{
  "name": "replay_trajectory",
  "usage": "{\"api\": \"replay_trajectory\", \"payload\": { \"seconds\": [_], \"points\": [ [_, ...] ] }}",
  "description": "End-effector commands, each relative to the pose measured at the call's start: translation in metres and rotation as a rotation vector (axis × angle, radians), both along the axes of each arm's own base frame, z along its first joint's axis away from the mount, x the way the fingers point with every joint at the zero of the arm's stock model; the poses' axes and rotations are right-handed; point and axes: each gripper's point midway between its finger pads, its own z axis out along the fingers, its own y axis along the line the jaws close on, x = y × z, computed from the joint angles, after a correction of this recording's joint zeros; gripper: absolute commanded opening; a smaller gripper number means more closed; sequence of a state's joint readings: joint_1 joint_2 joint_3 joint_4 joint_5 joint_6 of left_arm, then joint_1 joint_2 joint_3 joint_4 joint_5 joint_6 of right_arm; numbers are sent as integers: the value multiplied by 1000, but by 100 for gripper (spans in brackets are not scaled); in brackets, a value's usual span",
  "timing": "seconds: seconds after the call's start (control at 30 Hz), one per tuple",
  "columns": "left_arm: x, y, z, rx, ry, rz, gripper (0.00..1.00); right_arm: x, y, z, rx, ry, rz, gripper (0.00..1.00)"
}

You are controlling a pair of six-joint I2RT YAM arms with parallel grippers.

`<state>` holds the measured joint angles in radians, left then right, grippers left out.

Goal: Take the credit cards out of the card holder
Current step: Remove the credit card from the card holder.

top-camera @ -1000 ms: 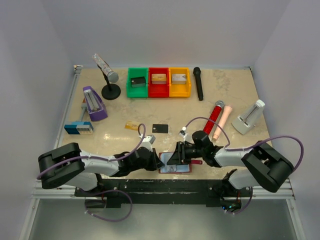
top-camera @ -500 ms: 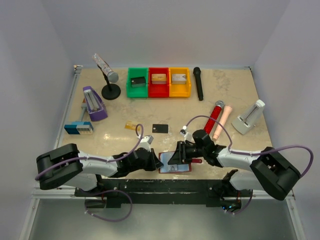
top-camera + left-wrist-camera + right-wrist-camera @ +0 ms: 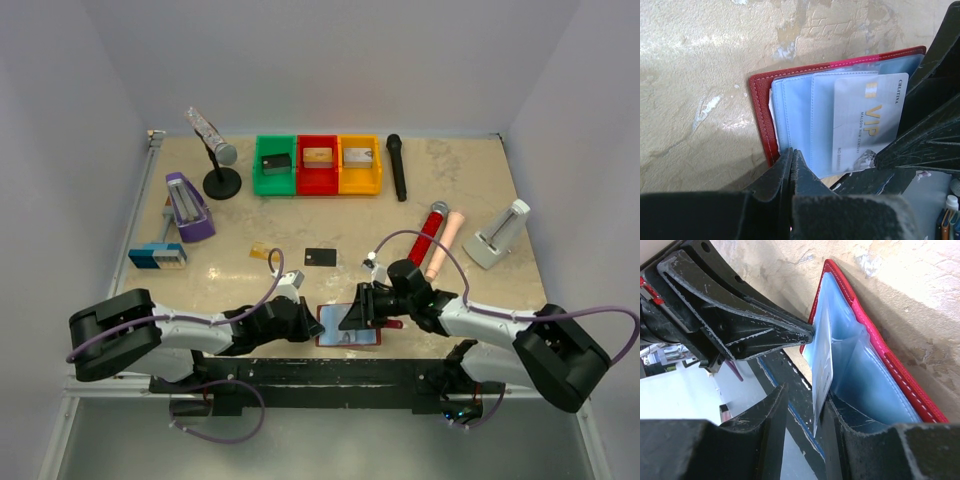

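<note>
The dark red card holder (image 3: 336, 339) lies open at the near table edge, its light blue pockets up (image 3: 795, 107). A silver-grey VIP card (image 3: 867, 122) sticks partly out of a pocket. My left gripper (image 3: 791, 152) is shut, its tips pressing on the holder's left pocket edge; it also shows in the top view (image 3: 314, 322). My right gripper (image 3: 807, 400) is open around the silver card's free edge (image 3: 822, 372), and the card rests against one finger (image 3: 840, 412). A gold-tan card (image 3: 263, 252) and a black card (image 3: 320, 257) lie flat on the table farther back.
Green (image 3: 274, 164), red (image 3: 318, 163) and yellow (image 3: 360, 163) bins with blocks stand at the back. A microphone stand (image 3: 222, 170), black microphone (image 3: 397, 167), red microphone (image 3: 430, 232), pink microphone (image 3: 446, 243), purple device (image 3: 187, 207) and white stand (image 3: 498, 235) lie around.
My right arm's elbow has swung out to the right and the right gripper has shifted slightly at the holder. The left gripper and the holder have barely moved.
</note>
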<state>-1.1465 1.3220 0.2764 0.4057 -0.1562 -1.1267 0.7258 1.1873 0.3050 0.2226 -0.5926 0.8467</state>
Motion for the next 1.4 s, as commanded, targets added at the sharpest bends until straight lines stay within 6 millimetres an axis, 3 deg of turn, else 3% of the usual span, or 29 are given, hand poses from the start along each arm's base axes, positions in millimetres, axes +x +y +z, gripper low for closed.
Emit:
{"api": "replay_trajectory", "payload": {
  "seconds": [0.0, 0.9, 1.37],
  "points": [
    [-5, 32, -32, 144, 27, 28, 0, 10, 6, 18, 26, -66, 2, 34],
    [-7, 41, -35, 152, 31, 44, 0, 10, -1, 20, 2, -87, -15, 27],
    [-8, 45, -35, 142, 28, 59, 0, 10, -4, 17, -15, -87, -26, 18]
  ]
}}
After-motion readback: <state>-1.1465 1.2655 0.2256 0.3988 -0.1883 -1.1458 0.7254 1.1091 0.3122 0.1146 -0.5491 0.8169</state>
